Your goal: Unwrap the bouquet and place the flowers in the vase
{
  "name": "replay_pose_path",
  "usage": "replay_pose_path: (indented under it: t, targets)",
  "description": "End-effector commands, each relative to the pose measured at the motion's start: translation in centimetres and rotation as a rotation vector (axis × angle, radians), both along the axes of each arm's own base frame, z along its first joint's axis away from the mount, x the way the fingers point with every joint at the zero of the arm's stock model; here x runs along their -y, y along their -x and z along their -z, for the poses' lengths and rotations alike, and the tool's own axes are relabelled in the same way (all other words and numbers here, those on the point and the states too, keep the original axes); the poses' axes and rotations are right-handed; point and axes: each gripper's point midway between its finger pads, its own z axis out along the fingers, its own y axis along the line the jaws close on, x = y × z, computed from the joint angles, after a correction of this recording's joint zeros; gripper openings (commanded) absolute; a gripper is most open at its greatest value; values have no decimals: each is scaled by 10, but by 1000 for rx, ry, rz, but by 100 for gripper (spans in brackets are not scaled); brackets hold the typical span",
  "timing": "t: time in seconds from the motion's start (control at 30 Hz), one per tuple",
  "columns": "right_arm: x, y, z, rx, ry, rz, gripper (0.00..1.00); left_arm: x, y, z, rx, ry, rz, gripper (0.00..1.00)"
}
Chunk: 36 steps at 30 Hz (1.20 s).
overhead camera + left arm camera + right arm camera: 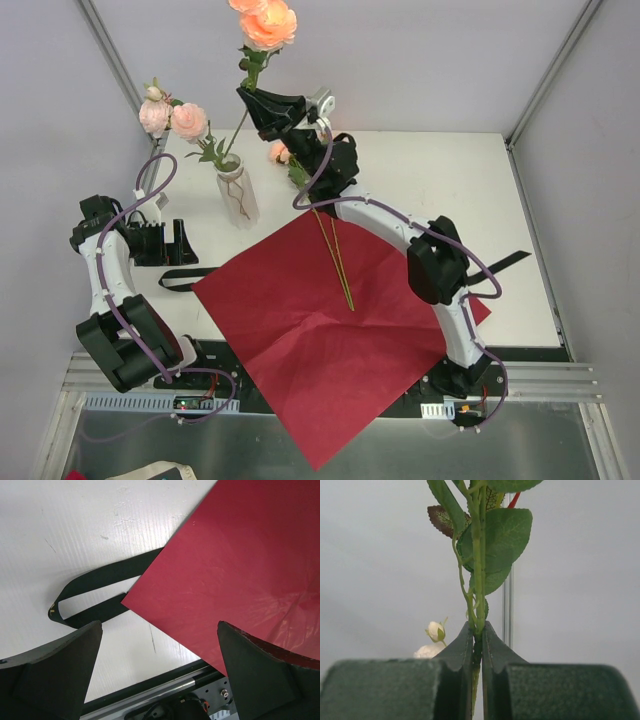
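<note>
My right gripper (248,98) is raised over the back of the table, shut on a flower's green stem (479,580). That flower's peach bloom (268,22) is at the top. Its lower stem slants down toward the mouth of the white vase (238,195). Pink blooms (188,120) stand in the vase. More flower stems (338,255) lie on the flat dark red paper (330,330), with a small bloom (280,152) next to the arm. My left gripper (178,245) hangs open and empty at the left, near the paper's corner (131,599).
A black ribbon loop (85,592) lies on the white table by the paper's left corner. Another ribbon end (510,262) sticks out at the right. The paper overhangs the table's front edge and its metal rail (165,690). Walls enclose the back and sides.
</note>
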Motion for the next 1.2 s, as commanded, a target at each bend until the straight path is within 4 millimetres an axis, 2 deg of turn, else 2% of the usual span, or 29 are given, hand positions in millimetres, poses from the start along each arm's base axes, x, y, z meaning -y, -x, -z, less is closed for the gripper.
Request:
replay_pose_path:
  t: [0.0,0.23,0.4,0.57,0.63,0.73,0.77,0.8,0.83,0.87,0.9,0.93,0.97,1.0,1.03,1.07,1.13,1.17]
  targets:
    - [-7,-12,13,-7,0,24,1,1,0,-9,35,0,14,99]
    - [-22,-29,46,-64,60,42,1,0,-1,-10,35,3,15,99]
    - [-34,-34,67,-113,123,40,1,1,-1,-9,31,10,17,99]
    - [-64,-39,94,-273,314,3,1,0,0,-9,33,4,12,99]
    - [-70,-37,102,-307,352,-19,3,0,-1,-10,37,2,13,99]
    - [-72,-38,120,-362,401,-29,18,-1,0,-9,36,3,12,99]
    - [-68,-36,119,-372,413,-27,24,-2,0,-9,34,3,8,99]
    - [-67,-37,132,-392,438,-28,33,-1,0,-9,35,4,10,99]
    - [-60,-33,123,-392,427,-29,38,-1,0,-9,34,5,10,99]
    - [-56,-33,127,-405,435,-26,43,-2,0,-8,33,4,8,99]
    - [-52,-34,139,-425,456,-24,54,-1,0,-9,31,7,8,99]
    - [-44,-30,129,-420,449,-24,58,-1,0,-8,29,9,7,99]
    - [-40,-30,131,-425,457,-23,61,-1,0,-8,30,8,8,99]
    - [-36,-29,139,-439,477,-26,71,-2,-1,-10,33,6,4,99]
    - [-30,-24,128,-431,473,-32,77,-2,-1,-10,32,7,4,99]
    - [-27,-23,133,-450,504,-36,82,-2,-1,-9,30,8,1,99]
    - [-12,-17,130,-466,532,-33,88,-2,-1,-10,32,9,-1,99]
    - [-6,-15,136,-484,561,-30,90,-2,-1,-10,34,7,0,99]
